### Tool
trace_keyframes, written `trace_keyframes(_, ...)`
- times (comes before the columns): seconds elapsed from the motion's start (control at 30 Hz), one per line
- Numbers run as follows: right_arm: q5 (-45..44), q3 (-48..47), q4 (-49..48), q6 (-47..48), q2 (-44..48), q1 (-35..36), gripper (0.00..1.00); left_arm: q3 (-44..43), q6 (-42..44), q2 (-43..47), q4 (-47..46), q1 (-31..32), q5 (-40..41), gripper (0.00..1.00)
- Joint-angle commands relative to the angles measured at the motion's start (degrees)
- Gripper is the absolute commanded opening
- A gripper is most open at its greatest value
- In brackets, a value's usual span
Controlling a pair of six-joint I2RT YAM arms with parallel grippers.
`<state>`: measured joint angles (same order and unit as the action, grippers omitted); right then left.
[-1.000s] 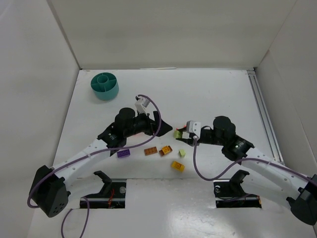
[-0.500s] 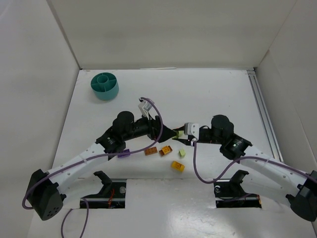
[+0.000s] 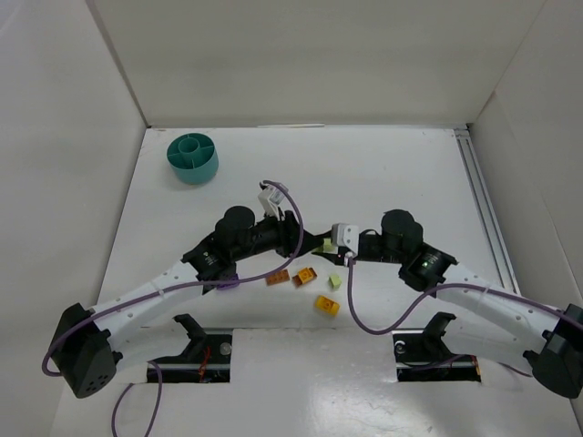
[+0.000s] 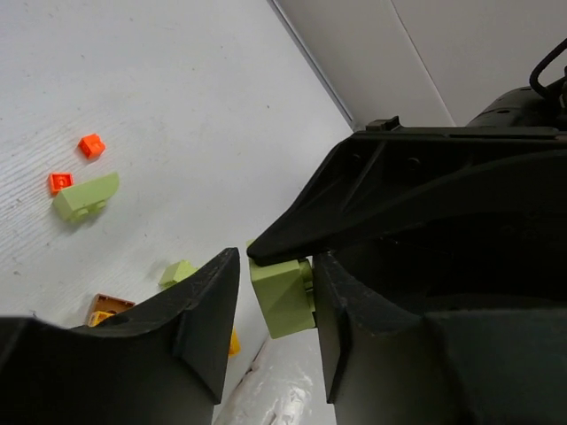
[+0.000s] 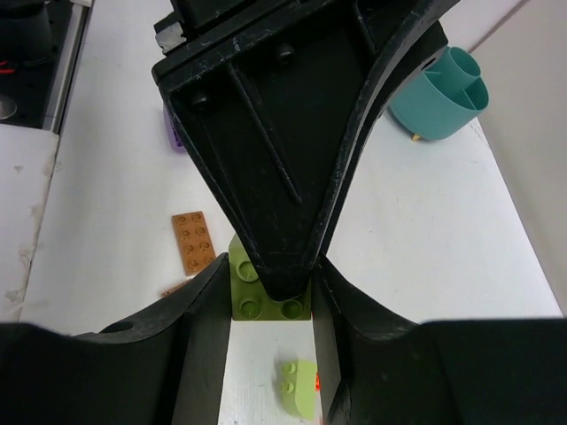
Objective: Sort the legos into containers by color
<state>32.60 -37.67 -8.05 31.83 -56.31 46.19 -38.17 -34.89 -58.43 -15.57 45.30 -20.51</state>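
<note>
At table centre | right fingers pinch green brick | tub far-left corner

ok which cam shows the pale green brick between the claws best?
Left wrist: pale green brick large and close inside the left claw, one face bare. Right wrist: its studs show inside the right claw, but the left claw's tip covers its top. Top external: only a green sliver between the claws.

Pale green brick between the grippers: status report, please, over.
Right gripper shut on pale green brick. Left gripper astride the same brick, grip unconfirmed. Teal tub far off; nothing seen blocking.
</note>
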Motion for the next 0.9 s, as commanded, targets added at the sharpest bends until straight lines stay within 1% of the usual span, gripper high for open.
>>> trace_keyframes(0.0, 1.41, -3.11, -4.07, -0.28, 0.68, 1.52, 0.29, -2.08, -0.17, 0.08, -0.16, -0.3, 4.43, 0.33)
trace_keyframes(0.13, -2.44, -3.11, -4.07, -0.8, 0.16, 2.05, 0.3, -2.08, -0.17, 0.08, -0.68, -0.3, 2.76, 0.23)
trace_keyframes(0.17, -3.76, -3.72, -4.07, -1.51, 0.15, 2.06, 0.31, -2.08, -0.17, -0.45, -0.69, -0.3, 1.98, 0.17)
trace_keyframes(0.2, -6.9, -3.73, -4.07, -2.03, 0.15, 2.06, 0.31, -2.08, -0.17, -0.45, -0.69, -0.3, 1.97, 0.13)
trace_keyframes(0.23, -8.41, -4.51, -4.07, -2.82, -0.37, 2.06, 0.34, -2.08, -0.17, -0.45, -0.69, -0.3, 1.97, 0.08)
trace_keyframes(0.3, -12.36, -5.13, -4.6, -3.36, -0.98, 2.06, 0.34, -2.08, -0.17, -0.45, -0.69, -0.3, 2.49, 0.0)
trace_keyframes(0.37, -13.96, -5.83, -4.6, -3.36, -1.6, 2.06, 0.36, -2.08, -0.17, 0.07, -0.69, -0.3, 2.5, 0.0)
trace_keyframes(0.47, -15.11, -7.24, -4.6, -3.36, -2.13, 2.06, 0.46, -2.6, -0.7, 0.6, 0.54, -0.3, 5.21, 0.0)
trace_keyframes(0.5, -15.11, -7.85, -4.6, -3.36, -2.74, 2.06, 0.55, -3.74, -0.7, 1.3, 1.41, -0.3, 6.52, 0.0)
trace_keyframes(0.53, -14.59, -7.86, -4.6, -3.88, -3.27, 2.06, 0.59, -4.53, -0.7, 1.31, 3.6, -0.3, 9.84, 0.0)
trace_keyframes(0.6, -14.58, -8.55, -4.08, -3.89, -3.28, 2.06, 0.67, -7.33, -0.7, 0.78, 6.16, -0.3, 13.55, 0.0)
trace_keyframes(0.63, -14.58, -9.08, -4.07, -4.41, -3.8, 2.06, 0.77, -8.4, -0.7, 0.26, 8.87, -0.3, 15.31, 0.0)
trace_keyframes(0.67, -15.71, -9.09, -3.47, -4.41, -3.8, 2.06, 0.78, -9.45, -0.7, -0.36, 10.2, -0.3, 18.37, 0.0)
trace_keyframes(0.7, -16.42, -9.78, -2.5, -4.41, -4.32, 2.06, 0.8, -10.51, -0.7, -0.97, 11.34, -0.99, 19.19, 0.0)
trace_keyframes(0.73, -17.47, -10.83, -1.97, -4.41, -4.94, 2.06, 0.92, -12.26, -0.7, -2.37, 12.83, -1.78, 19.19, 0.0)
trace_keyframes(0.77, -18.96, -11.37, -1.97, -4.41, -4.95, 2.06, 1.0, -13.15, -0.09, -3.17, 13.37, -3.88, 18.59, 0.0)
trace_keyframes(0.87, -22.74, -14.61, 1.36, -4.41, -6.17, 2.06, 1.0, -17.89, -0.09, -6.68, 16.96, -7.49, 18.58, 0.0)
